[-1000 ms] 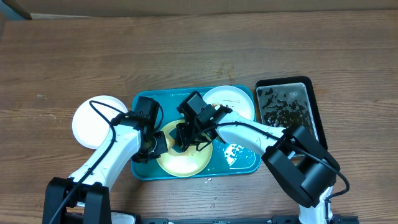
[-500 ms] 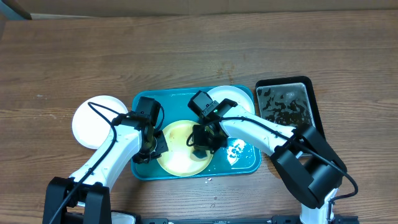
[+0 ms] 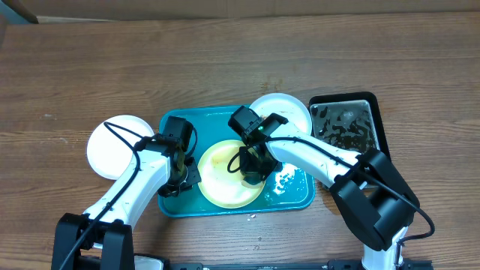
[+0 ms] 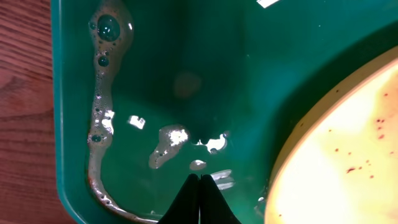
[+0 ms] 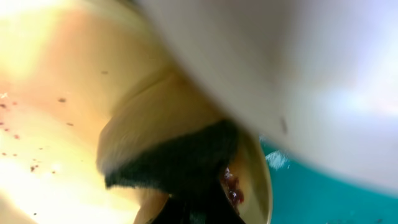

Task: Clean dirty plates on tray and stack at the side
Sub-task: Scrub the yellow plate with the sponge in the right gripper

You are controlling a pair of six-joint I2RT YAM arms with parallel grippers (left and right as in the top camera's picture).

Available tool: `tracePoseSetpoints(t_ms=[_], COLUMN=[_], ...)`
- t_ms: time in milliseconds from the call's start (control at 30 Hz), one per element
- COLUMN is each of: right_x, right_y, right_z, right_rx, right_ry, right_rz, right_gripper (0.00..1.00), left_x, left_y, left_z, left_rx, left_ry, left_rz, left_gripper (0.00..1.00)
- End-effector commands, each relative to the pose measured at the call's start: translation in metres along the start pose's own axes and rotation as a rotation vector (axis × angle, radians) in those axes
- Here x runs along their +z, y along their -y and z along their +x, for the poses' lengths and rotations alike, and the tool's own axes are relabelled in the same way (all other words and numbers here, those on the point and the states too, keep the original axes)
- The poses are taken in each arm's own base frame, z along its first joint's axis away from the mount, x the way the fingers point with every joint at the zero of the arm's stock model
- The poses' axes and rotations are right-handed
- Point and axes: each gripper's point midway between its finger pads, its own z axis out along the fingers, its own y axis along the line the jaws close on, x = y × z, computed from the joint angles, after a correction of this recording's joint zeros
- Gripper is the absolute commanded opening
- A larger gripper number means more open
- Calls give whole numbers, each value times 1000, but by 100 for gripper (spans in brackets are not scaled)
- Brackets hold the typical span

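Note:
The pale yellow plate [image 3: 225,184] lies in the teal tray [image 3: 225,214] and still has small brown specks. My right gripper [image 3: 253,171] is shut on a tan sponge [image 5: 174,165] with a dark green scouring side, which it presses on the plate's right rim beside a red-brown smear [image 5: 230,183]. My left gripper [image 3: 182,180] is shut and empty, with its tips [image 4: 199,176] on the wet tray floor [image 4: 186,81] just left of the yellow plate [image 4: 348,143]. One white plate [image 3: 281,112] rests over the tray's far right corner. Another white plate [image 3: 111,146] lies on the table to the left of the tray.
A narrow black tray of water [image 3: 349,127] with dark bits stands right of the teal tray. Soapy foam [image 3: 285,182] lies in the tray's right part and along its left rim [image 4: 99,112]. The wooden table [image 3: 225,60] extends beyond.
My right gripper has swept the sponge rightward across the yellow plate. The plate slid a little right, and the far white plate shifted up and right. The left gripper has barely moved.

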Motion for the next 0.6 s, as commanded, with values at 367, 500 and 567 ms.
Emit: tracePoseSetpoints(t_ms=[367,500,567], right_x=[-49,-67,-81], right_y=[-8,16,30], right_z=[-7,-17,-23], right_rx=[-69,-32,-9], right_ry=[59,105,137], right_rz=[-49,29,72], right_gripper=[4,4,4], left_x=[-3,-4,-3], left_y=[30,32,32], left_z=[8,7,7], left_rx=[-3,-3,-3], left_ry=[-65,-62,-64], left_rz=[165,177,177], left_gripper=[38,41,41])
